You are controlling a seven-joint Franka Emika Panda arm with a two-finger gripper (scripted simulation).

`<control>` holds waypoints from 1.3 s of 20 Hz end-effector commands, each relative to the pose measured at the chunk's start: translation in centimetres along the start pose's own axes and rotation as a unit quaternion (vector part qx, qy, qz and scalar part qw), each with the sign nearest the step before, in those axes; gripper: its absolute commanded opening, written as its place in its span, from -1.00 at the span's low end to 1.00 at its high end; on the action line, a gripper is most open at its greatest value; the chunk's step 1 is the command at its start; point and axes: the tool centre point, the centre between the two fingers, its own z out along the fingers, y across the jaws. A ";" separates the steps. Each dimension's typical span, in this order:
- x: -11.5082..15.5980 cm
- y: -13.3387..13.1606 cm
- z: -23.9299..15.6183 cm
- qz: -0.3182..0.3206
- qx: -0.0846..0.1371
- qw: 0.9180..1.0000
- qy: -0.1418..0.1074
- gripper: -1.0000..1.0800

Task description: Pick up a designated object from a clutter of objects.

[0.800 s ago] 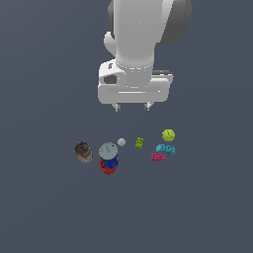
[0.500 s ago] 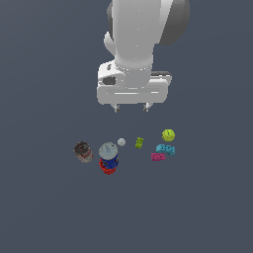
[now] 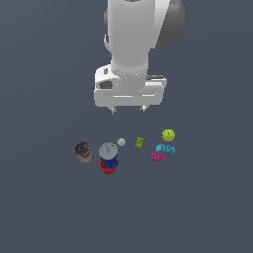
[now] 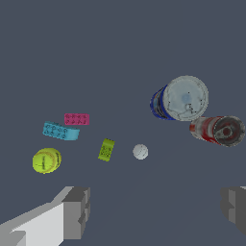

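The red-and-white can [image 3: 83, 151] stands on the grey floor [image 3: 44, 207] at the end of the row toward the exterior view's left, apart from my gripper [image 3: 128, 109], which hangs above the clutter and touches nothing. In the wrist view this can [image 4: 218, 130] shows its dark top and silvery rim clearly, and a part of the red label. Just beside it is the blue-and-red can [image 3: 108, 158] with the pale grey lid; the wrist view shows mostly its lid [image 4: 185, 97]. Then come the small grey ball [image 3: 121, 142], the green toy [image 3: 140, 143], the yellow-green ball [image 3: 168, 135], the cyan brick [image 3: 166, 149] and the magenta brick [image 3: 158, 156], which lie close together. My fingers [image 4: 76, 212] stand wide apart and hold nothing. Both cans are closed, so I cannot tell their contents.
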 end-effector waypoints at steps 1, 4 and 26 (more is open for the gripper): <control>0.1 0.1 0.1 -0.001 0.000 1.000 0.000 0.92; 0.3 0.5 0.4 -0.005 0.001 1.000 0.001 0.92; 3.4 12.5 10.1 -0.103 0.008 0.994 0.018 0.92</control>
